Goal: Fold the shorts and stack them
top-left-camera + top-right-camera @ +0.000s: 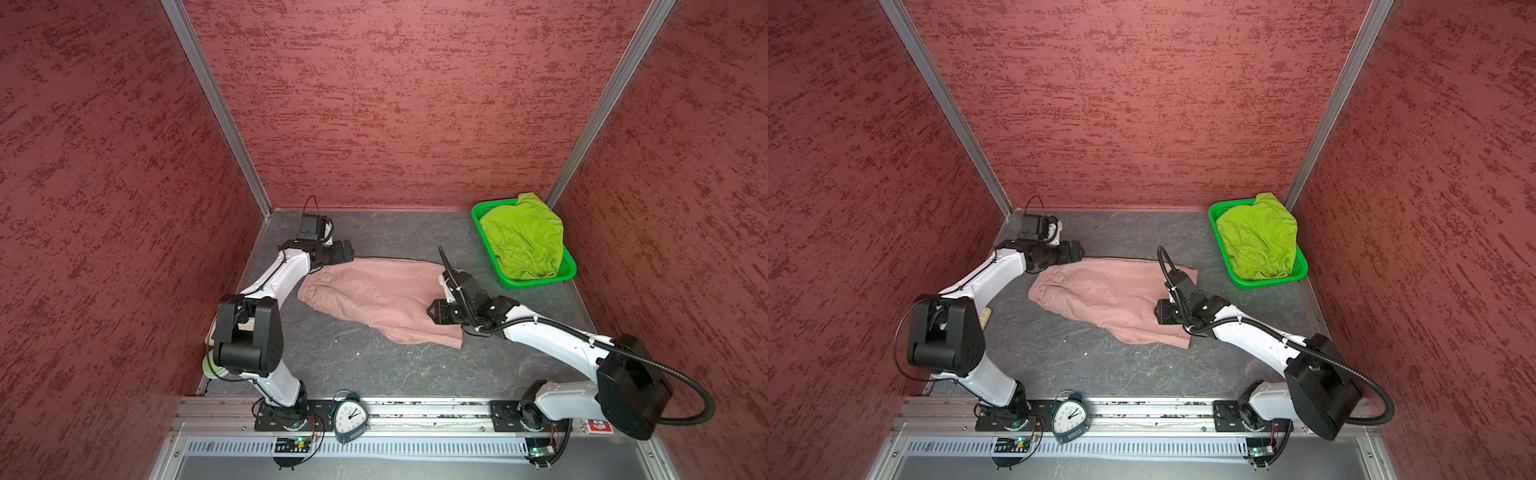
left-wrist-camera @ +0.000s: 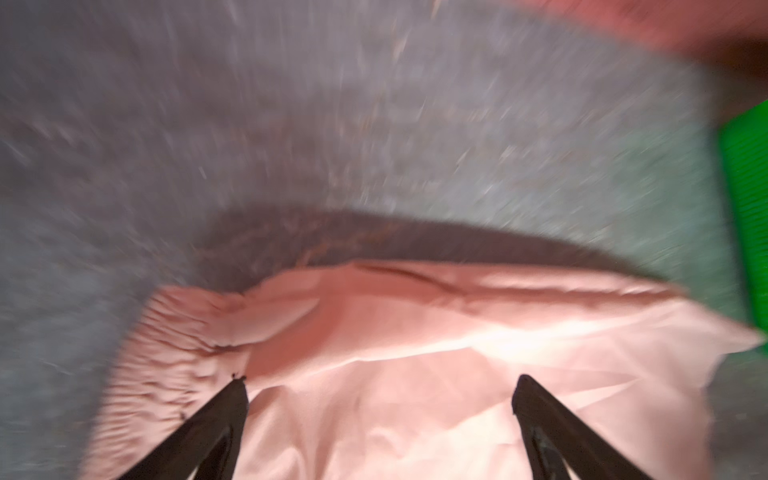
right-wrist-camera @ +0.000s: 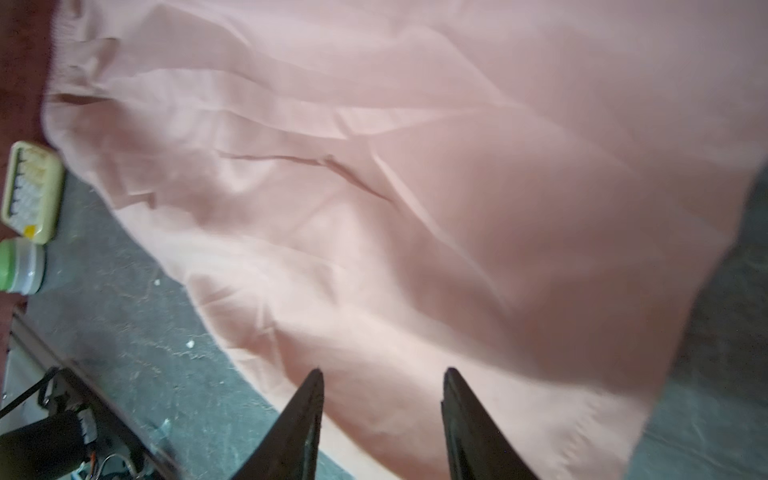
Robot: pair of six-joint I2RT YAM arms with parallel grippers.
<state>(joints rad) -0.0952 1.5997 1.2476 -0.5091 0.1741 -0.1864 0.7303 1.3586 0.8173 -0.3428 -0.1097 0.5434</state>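
A dark grey, marbled worktop [image 1: 332, 357] fills the middle of both top views. It is boxed in by three red, mottled walls [image 1: 374, 104] joined by silver corner posts [image 1: 216, 108]. Right of centre, near the back corner, sits a bright green perforated plastic basket [image 1: 536, 284]. At lower centre, a dark teal alarm clock [image 1: 350, 419] with a white face stands on a silver metal rail [image 1: 436, 409]. Below the rail runs a pale slotted cable duct [image 1: 415, 447]. At the worktop's left edge lie a cream case [image 1: 985, 318] and, beside it, a small clear jar with a pale green lid [image 1: 209, 365].
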